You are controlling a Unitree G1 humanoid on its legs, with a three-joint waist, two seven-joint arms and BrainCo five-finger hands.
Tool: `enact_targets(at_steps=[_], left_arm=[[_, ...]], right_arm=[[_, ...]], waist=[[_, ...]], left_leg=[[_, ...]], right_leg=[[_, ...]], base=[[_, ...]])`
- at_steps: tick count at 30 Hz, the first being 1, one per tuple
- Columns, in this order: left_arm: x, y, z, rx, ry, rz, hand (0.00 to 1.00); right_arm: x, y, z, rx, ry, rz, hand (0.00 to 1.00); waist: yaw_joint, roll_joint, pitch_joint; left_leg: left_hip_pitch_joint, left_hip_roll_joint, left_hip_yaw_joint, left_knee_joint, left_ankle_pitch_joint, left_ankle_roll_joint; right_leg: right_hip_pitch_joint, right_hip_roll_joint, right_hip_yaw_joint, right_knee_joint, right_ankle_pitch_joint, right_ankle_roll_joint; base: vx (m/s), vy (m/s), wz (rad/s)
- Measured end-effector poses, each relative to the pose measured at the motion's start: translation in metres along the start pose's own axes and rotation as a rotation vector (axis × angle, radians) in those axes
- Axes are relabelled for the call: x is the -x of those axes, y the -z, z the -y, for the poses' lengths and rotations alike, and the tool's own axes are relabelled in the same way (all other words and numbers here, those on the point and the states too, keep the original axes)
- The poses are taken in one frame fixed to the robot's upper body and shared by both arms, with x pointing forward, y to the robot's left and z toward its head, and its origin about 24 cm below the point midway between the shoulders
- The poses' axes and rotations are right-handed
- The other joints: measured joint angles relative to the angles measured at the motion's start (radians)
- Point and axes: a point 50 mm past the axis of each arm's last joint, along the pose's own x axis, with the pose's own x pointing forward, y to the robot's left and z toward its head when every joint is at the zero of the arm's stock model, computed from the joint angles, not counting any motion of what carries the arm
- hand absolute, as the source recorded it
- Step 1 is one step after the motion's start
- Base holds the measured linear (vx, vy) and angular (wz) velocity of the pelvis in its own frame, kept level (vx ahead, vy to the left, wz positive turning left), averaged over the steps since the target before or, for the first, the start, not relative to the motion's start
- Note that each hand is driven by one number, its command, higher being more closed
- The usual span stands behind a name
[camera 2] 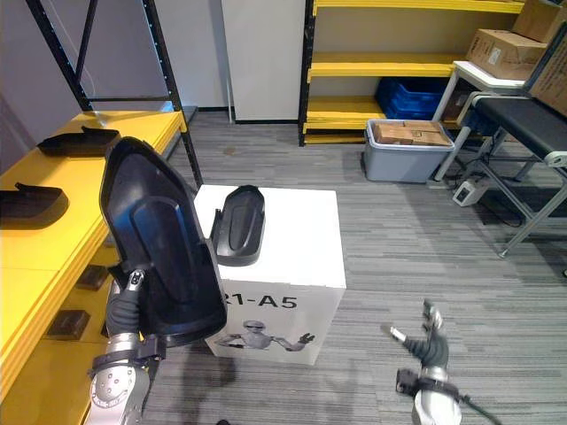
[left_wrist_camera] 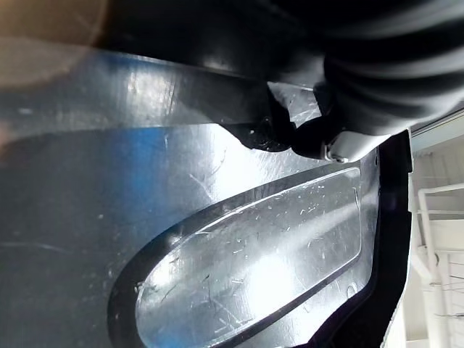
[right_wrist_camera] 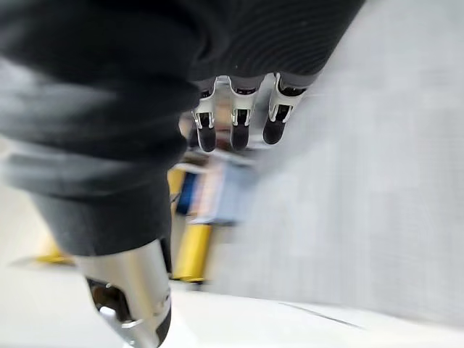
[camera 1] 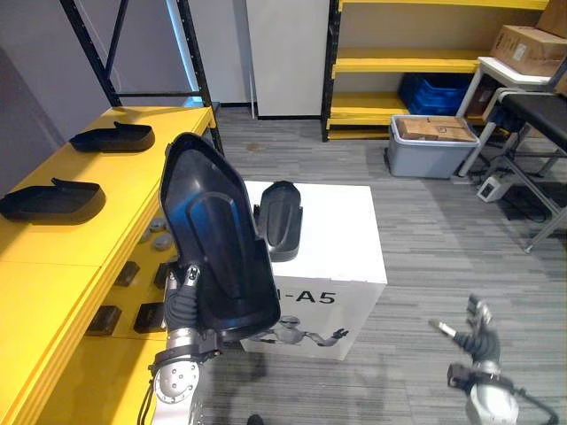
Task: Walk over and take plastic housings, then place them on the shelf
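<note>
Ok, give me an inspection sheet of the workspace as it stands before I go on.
surface: yellow shelf top on the robot's left; white box ahead.
job's things: held housing raised upright beside the shelf; two shelf housings lying on the shelf top; box housing on the white box.
clutter: dark blocks and grey discs on the lower shelf level.
hands: left hand grips the held housing at its lower edge; right hand low at the right, open, empty.
cables: dark leads seem to lie by a small white unit on the floor.
surroundings: grey bin, blue crate, back racking.
</note>
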Motion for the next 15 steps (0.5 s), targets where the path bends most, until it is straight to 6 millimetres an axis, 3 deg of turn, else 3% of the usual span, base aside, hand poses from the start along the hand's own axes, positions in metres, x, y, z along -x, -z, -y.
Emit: enact_targets(at_steps=[4,6,9,13,14,15], left_arm=[[0.009,0.006,-0.003,-0.003,-0.013,-0.038,1.00],[0.014,0.010,-0.004,0.003,-0.024,-0.061,1.00],[0.022,0.015,-0.006,0.005,-0.036,-0.093,1.00],[0.024,0.011,-0.006,0.014,-0.041,-0.080,1.00],[0.022,0.003,-0.003,0.033,-0.045,-0.047,1.00],[0.021,0.001,-0.001,0.041,-0.045,-0.037,1.00]], right_arm=[[0.030,0.070,-0.005,-0.099,-0.003,-0.311,0.00],[0.042,0.087,-0.013,-0.115,-0.035,-0.396,0.00],[0.058,0.102,-0.027,-0.126,-0.082,-0.471,0.00],[0.065,0.105,-0.044,-0.128,-0.143,-0.494,0.00],[0.065,0.104,-0.050,-0.127,-0.165,-0.490,0.00],[0.064,0.103,-0.051,-0.129,-0.165,-0.487,0.00]], waist=[[0.015,0.000,0.000],[0.024,0.001,-0.001],[0.036,-0.002,-0.002],[0.059,-0.011,0.002],[0.065,-0.014,0.004],[0.069,-0.017,0.005]], left_leg=[[0.013,-0.001,-0.006,0.000,-0.012,-0.005],[0.021,-0.002,-0.011,0.000,-0.015,-0.002],[0.012,-0.007,-0.047,0.000,-0.016,0.000],[-0.037,-0.035,-0.143,0.002,0.000,0.005],[-0.091,-0.047,-0.134,0.015,-0.022,0.036],[-0.107,-0.051,-0.104,0.026,-0.043,0.056]], right_leg=[[0.022,0.000,-0.007,0.001,-0.002,0.002],[0.031,-0.001,-0.012,0.004,-0.011,0.009],[0.035,-0.009,-0.054,0.030,-0.039,0.014],[0.035,-0.028,-0.172,0.097,-0.077,0.014],[0.037,-0.051,-0.286,0.124,-0.096,0.020],[0.039,-0.063,-0.330,0.118,-0.097,0.021]], base=[[0.00,0.000,0.06],[-0.01,-0.004,0.11],[-0.02,-0.013,0.34],[0.00,-0.022,1.03],[0.04,-0.022,1.82],[0.05,0.002,2.10]])
